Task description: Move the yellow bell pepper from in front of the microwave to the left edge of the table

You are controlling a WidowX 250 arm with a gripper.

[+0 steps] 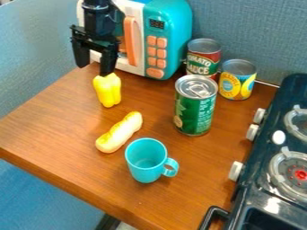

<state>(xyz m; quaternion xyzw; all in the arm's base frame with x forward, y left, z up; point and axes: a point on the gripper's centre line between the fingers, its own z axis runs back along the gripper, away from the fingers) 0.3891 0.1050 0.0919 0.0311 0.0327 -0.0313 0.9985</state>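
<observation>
Gripper [94,69] by yellow pepper [108,92], jaws wide; contact unclear; red can [203,58] partly behind green can [195,111].

Glossy brown wood tabletop [66,134], smooth teal plastic mug [144,173], shiny metal top on green can [195,112]

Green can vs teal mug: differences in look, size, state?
- Color: the green can carries print; the teal mug is plain.
- Top: can has a metal lid on; mug is open.
- Handle: mug has one; can has none.
- Height: can is taller than mug.
Shared: both stand upright on the wooden tabletop.
</observation>
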